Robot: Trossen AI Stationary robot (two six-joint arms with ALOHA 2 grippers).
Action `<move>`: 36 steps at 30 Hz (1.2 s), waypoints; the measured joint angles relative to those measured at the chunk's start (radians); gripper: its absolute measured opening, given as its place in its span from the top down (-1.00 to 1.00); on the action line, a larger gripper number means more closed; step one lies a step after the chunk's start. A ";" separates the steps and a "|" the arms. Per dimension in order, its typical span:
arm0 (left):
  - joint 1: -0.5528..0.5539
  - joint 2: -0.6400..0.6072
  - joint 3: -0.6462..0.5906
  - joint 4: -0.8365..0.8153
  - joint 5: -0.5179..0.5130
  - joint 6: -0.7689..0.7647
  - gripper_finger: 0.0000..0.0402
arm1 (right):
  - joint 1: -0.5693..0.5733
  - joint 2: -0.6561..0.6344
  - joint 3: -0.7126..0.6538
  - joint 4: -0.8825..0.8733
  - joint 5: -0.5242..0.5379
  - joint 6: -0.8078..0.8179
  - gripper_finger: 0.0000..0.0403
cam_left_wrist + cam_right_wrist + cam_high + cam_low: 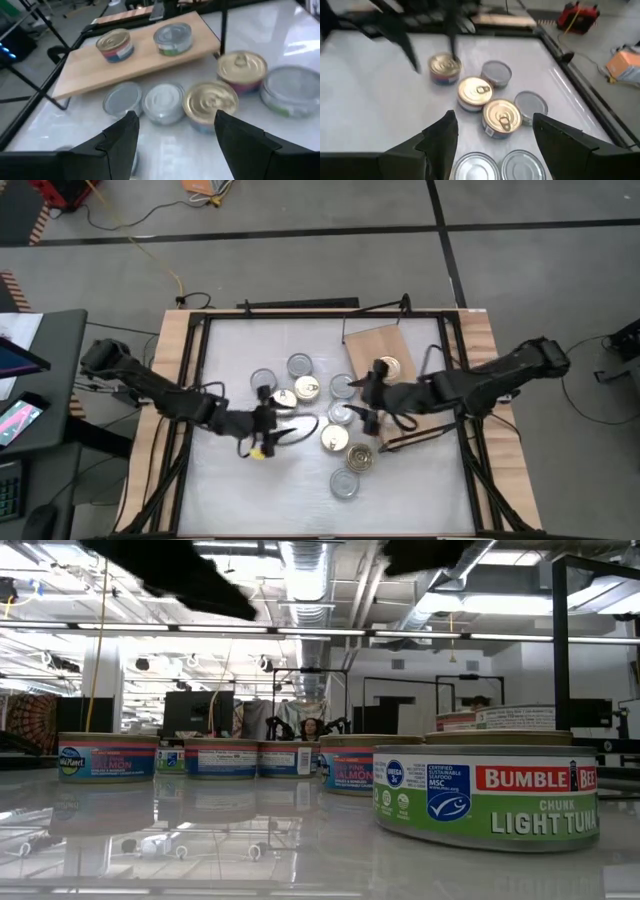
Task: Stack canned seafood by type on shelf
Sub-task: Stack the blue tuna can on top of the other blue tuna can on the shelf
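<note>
A white tabletop [230, 480] with a pale wooden rim stands on a grey floor, in a workshop with ducts overhead. Nearest the low camera sits a Bumble Bee chunk light tuna tin [487, 787], with salmon tins [107, 757] in a row farther back. In the high view the left gripper [300, 430] hangs mid-table, jaws spread and empty, with the tins [335, 438] just beyond its tips: through its wrist camera, two silver-lidded tins [163, 102] and a gold-lidded one [210, 104] lie right ahead of the fingers [120, 137]. The right gripper [358, 402] hovers over the cluster beside the wooden shelf [382, 340], also open and holding nothing, two silver-lidded tins [502, 116] between its fingers [442, 135]. Farther off, the shelf carries two tins, one gold-lidded [115, 44], one silver-lidded [173, 38].
</note>
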 joint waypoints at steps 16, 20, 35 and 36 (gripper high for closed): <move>-0.234 -0.018 -0.002 -0.167 -0.087 -0.243 -0.24 | -0.187 0.296 0.000 0.394 -0.330 -0.200 -0.41; -0.218 -0.018 -0.002 -0.153 -0.152 -0.287 -0.24 | -0.244 0.331 0.044 0.393 -0.421 -0.236 -0.41; -0.215 -0.022 -0.002 0.068 -0.282 0.109 -0.24 | -0.321 0.481 0.146 0.369 -0.698 -0.436 -0.41; -0.215 -0.022 -0.002 0.046 -0.304 0.080 -0.24 | -0.313 0.503 0.146 0.368 -0.699 -0.448 -0.41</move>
